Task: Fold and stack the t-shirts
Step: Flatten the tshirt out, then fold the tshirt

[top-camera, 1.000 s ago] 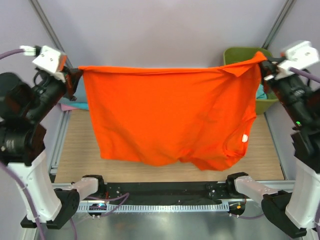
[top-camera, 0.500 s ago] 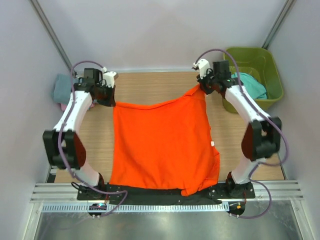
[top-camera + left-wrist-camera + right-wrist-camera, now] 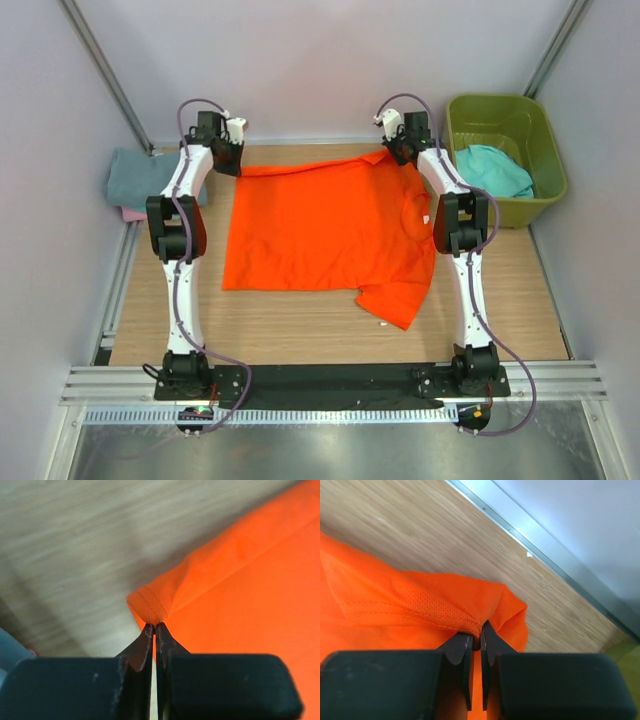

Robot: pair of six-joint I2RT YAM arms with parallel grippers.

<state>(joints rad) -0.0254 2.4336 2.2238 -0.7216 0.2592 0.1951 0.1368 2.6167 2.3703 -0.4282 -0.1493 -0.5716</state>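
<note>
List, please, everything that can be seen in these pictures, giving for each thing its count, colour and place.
orange t-shirt: one, bright orange, spread flat on the middle of the table
teal cloth: one, teal, crumpled inside the tub
grey-blue cloth: one, folded, at the left edge of the table
pink cloth: one, pink, only an edge shows under the grey-blue cloth
tub: one, olive-green, far right corner
table: one, light wood
left arm: one, white and black, jaws shut on the shirt's far left corner
right arm: one, white and black, jaws shut on the shirt's far right corner
</note>
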